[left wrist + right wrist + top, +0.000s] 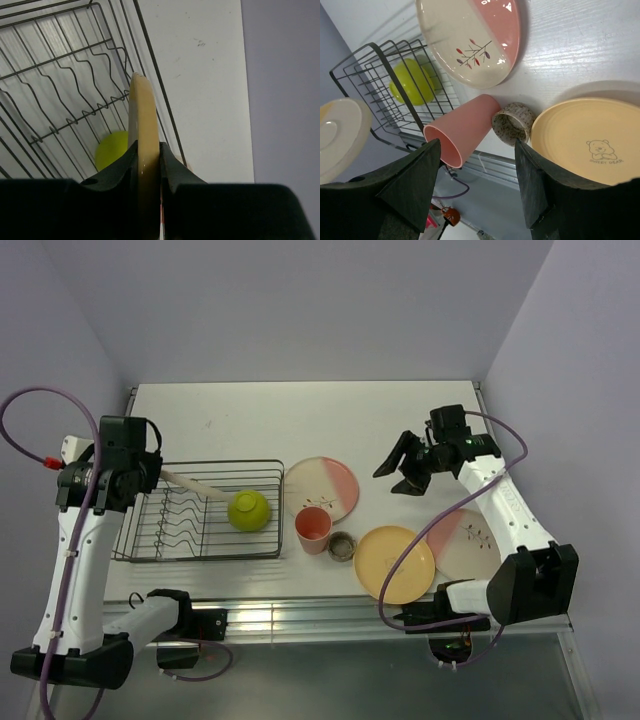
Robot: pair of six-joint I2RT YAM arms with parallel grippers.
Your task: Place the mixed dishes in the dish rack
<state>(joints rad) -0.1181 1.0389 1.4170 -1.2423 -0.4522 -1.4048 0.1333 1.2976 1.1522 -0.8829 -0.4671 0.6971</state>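
**Left arm** (72, 540): raised steeply from its base at the near left corner, with the wrist bent inward toward the centre.

**Left gripper** (148, 150): the fingers (117, 170) are closed on the rim of a cream plate (142, 115), which is held edge-on between them and projects beyond them.

**Right arm** (505, 510): extended from its base at the near right toward the far side, with the wrist turned inward.

**Right gripper** (477, 145): the jaws are spread wide and angled downward. Nothing is gripped between the dark fingertips (417, 185).
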